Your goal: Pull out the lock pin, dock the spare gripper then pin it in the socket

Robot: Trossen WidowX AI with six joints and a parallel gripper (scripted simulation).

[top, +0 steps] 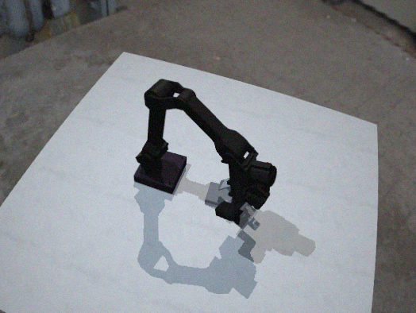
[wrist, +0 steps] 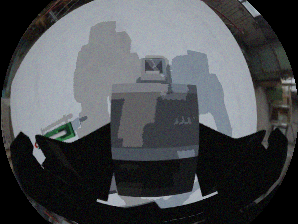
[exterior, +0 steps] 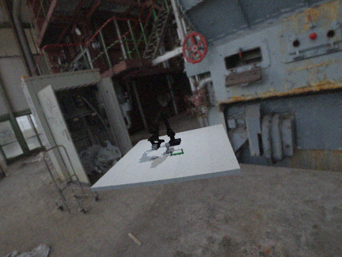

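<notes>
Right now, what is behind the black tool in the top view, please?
Part of the grey mount shows beside the tool; the rest is covered. The mount sticks out, partly hidden.

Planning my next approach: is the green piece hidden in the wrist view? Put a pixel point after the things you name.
No, the green piece (exterior: 177, 153) (wrist: 70, 131) shows at the wrist view's lower left.

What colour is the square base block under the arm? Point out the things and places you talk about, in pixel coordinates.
Dark purple, nearly black: the base block (top: 178, 162) (exterior: 176, 141) shows best in the top view.
</notes>
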